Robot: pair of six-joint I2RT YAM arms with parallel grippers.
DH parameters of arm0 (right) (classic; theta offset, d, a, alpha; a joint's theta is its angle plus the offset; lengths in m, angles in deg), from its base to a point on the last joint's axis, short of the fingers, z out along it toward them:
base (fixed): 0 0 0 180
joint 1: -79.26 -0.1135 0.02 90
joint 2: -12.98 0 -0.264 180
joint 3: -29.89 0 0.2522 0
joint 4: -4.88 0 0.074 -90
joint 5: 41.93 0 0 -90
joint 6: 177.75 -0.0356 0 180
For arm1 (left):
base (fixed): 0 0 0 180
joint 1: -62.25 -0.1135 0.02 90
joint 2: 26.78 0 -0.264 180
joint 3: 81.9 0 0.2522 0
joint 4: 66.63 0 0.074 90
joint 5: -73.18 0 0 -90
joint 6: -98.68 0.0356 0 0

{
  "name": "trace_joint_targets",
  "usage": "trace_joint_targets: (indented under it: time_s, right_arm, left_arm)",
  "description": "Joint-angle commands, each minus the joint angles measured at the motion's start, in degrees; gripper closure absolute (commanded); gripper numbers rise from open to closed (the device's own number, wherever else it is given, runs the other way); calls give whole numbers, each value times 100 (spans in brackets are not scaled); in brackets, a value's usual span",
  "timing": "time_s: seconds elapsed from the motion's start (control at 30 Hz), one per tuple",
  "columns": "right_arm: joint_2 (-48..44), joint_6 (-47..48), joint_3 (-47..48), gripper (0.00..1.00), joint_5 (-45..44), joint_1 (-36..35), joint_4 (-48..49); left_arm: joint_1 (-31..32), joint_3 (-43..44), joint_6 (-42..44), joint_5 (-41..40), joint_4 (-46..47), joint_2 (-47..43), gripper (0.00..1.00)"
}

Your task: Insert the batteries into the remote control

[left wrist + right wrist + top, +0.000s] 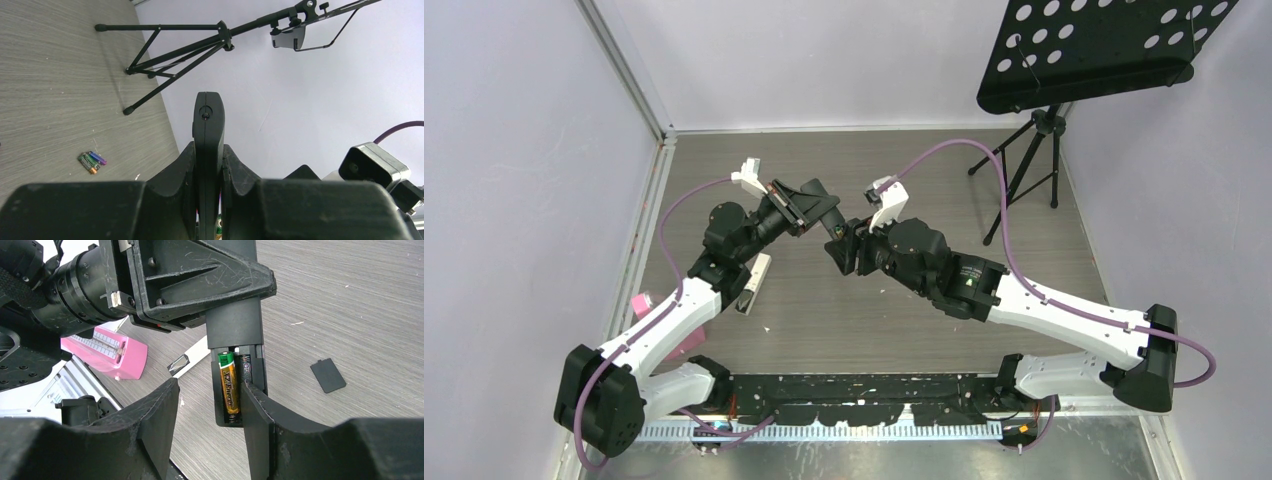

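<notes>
1. The left gripper (209,162) is clenched on the slim black plastic remote control (235,327). It holds the remote above the grey wood-grain table (350,300), with the open compartment facing the right wrist camera.
2. One orange-gold cylindrical battery (229,387) sits in one bay, lying along the remote's length with its green end towards the left gripper. The empty bay (247,367) just beside it shows its spring.
3. The right gripper (210,390) stands parted and carries nothing, its fingers flanking the compartment's free end. One fingertip overlaps the remote's edge, but I cannot tell whether it touches.
4. The coming move likely turns on the cluster of loose batteries (92,162), green, purple and orange. They lie side by side and touching on the table, well apart from the remote, towards the black tripod stand (165,60). I judge the free right arm to be nearer.
5. The overhead view does not show that cluster. Polarity marks in the empty bay are too small to read. A flat black battery cover (327,376) lies apart on the table.
</notes>
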Motion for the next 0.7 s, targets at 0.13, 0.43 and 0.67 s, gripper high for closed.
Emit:
trace_joint_targets:
  time_s: [0.13,0.43,0.67]
  right_arm:
    - [-120,359,98,43,-396,87,-57]
    - [78,683,742,45,-268,86,-906]
    - [210,1107,1162,44,-226,85,-1467]
  left_arm:
    - [-15,202,-326,446,790,-204,100]
    - [-33,52,-461,442,1308,-260,100]
    - [-41,-34,-464,441,1619,-237,100]
